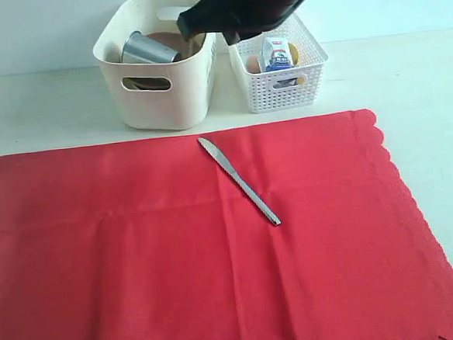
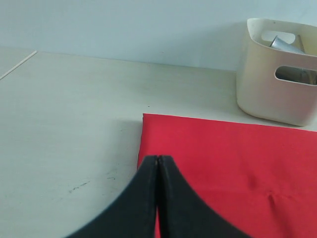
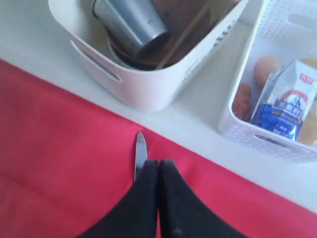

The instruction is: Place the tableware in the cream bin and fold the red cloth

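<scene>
Tableware: mostly binned, one piece outstanding.

At the far left, the left gripper (image 2: pixel 157 166) is held back from the red cloth's far left corner, out of the exterior view. Its jaws are pressed together with nothing between them.

The cream bin (image 1: pixel 159 97) stands left of centre on the bare table, just behind the cloth's far edge. Inside it a steel cup (image 1: pixel 148 49) lies tipped on its side. Beneath and beside the cup are a brown plate (image 3: pixel 181 22) and a pair of chopsticks (image 3: pixel 184 35) leaning on the wall. A bowl or a spoon could not be confirmed in there.

Near the middle, the silver table knife (image 1: pixel 239 181) lies flat on the cloth at a diagonal. Its blade tip points toward the bin and nothing touches it.

The right gripper (image 3: pixel 158 166) is raised above the cloth's far edge, jaws clenched and empty. The right wrist view shows the knife's tip just past its fingertips.

To the right, the white lattice basket (image 1: pixel 283 88) stands just beside the bin and holds a blue-white packet (image 1: pixel 275 55) and some food.

The cloth is bright red and spread fully open. It shows faint crease lines and a scalloped right edge.

Assessment: the knife has yet to go in, and folding has not begun.
</scene>
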Robot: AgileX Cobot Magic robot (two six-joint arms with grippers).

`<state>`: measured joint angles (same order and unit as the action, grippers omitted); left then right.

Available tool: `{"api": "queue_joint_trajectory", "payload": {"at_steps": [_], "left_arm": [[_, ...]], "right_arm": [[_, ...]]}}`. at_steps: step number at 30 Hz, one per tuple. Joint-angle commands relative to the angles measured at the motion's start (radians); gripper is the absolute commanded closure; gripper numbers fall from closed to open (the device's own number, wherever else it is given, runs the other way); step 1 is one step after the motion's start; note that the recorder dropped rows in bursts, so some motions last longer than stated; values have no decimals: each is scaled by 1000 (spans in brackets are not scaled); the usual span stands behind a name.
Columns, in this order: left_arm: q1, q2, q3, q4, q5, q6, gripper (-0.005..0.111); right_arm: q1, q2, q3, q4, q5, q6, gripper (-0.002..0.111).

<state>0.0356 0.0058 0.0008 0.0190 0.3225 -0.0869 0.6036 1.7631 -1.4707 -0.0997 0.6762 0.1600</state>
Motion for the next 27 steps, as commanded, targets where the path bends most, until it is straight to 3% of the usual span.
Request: {"api": "queue_joint_trajectory", "payload": {"at_steps": [1, 5, 13, 23, 27], "left_arm": [[1, -6, -1, -3, -6, 4, 106], [1, -6, -1, -3, -6, 4, 106], [1, -6, -1, -3, -6, 4, 106], [1, -6, -1, -3, -6, 4, 106], [1, -6, -1, -3, -6, 4, 106]], "right_arm": [[1, 111, -1, 12, 102, 29, 108], [7, 225, -1, 17, 122, 83, 98], [41, 356, -1, 22, 91, 68, 64], [39, 434, -1, 26, 80, 63, 67], [39, 436, -1, 8, 90, 43, 88]]}}
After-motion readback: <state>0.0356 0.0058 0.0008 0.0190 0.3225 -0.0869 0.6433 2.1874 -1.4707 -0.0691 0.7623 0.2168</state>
